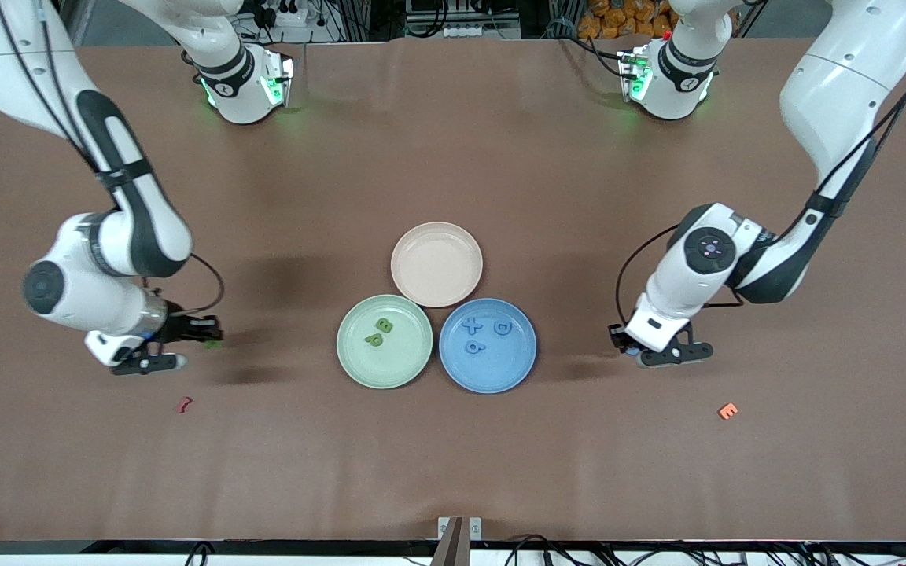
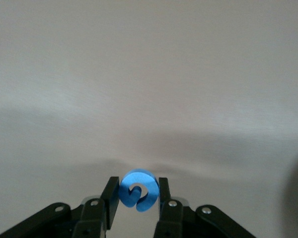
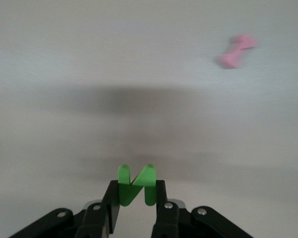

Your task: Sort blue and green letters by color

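A brown table (image 1: 453, 157) carries three plates clustered at its middle: a bare pink plate (image 1: 436, 263), a green plate (image 1: 384, 341) with two green letters (image 1: 377, 332), and a blue plate (image 1: 487, 345) with three blue letters (image 1: 483, 334). The left claw (image 1: 632, 351), over the table toward the left arm's end, pinches a blue letter (image 2: 138, 190). The right claw (image 1: 213, 339), over the right arm's end, clamps a green N (image 3: 135, 185). Each should carry level, keep the pinch firm, and release low over its matching plate, clear of the rim. An orange letter (image 1: 727, 410) and a dark red one (image 1: 183, 405) stay put.
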Robot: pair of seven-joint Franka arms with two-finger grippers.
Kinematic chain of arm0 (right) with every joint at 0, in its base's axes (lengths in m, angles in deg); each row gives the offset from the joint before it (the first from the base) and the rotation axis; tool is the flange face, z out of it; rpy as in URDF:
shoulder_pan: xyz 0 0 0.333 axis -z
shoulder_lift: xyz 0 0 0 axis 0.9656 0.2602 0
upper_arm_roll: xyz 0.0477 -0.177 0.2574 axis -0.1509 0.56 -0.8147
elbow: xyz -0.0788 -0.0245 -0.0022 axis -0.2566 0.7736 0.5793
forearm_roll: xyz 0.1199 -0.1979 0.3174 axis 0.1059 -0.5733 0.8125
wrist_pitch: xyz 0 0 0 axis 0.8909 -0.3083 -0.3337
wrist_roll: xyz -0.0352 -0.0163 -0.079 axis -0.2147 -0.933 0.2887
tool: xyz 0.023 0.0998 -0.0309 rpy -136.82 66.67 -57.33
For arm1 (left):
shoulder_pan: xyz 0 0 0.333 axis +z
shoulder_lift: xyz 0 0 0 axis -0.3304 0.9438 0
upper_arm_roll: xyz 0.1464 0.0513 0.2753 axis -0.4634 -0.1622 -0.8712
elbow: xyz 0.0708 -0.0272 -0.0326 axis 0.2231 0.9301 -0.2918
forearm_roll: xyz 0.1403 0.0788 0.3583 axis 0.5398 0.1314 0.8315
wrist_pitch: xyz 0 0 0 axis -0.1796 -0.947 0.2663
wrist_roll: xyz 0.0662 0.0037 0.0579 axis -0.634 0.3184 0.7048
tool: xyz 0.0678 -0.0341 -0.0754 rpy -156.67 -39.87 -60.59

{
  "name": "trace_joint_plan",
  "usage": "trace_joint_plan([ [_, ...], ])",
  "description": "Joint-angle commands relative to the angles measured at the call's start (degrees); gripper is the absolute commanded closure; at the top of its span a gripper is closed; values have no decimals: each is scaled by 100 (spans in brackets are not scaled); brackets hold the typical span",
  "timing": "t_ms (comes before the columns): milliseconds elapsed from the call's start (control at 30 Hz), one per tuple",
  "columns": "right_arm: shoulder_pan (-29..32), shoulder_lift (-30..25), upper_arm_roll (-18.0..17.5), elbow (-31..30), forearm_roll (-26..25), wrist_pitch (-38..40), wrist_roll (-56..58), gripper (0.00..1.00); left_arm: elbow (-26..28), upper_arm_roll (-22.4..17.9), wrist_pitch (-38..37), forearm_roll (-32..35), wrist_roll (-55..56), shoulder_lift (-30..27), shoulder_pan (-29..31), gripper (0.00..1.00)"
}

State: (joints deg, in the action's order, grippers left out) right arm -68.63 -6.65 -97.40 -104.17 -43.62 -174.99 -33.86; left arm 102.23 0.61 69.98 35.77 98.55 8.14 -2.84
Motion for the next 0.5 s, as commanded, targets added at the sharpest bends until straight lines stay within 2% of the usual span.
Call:
trace_joint_plan([
  [0, -558, 38, -65, 218, 49, 23, -1394, 100, -419, -43, -56, 116, 842, 209, -546, 100],
  [233, -1384, 372, -92, 806, 40, 32, -3099, 100, -1008, -69, -47, 134, 1863, 403, -1205, 100],
  [367, -1744, 635, -109, 1237, 40, 23, -3925, 100, -1097, -157, -47, 125, 2136, 420, -1530, 100],
  [467, -1999, 829, -109, 1518, 31, 23, -4444, 100, -1097, -367, -30, 117, 2241, 438, -1838, 100],
])
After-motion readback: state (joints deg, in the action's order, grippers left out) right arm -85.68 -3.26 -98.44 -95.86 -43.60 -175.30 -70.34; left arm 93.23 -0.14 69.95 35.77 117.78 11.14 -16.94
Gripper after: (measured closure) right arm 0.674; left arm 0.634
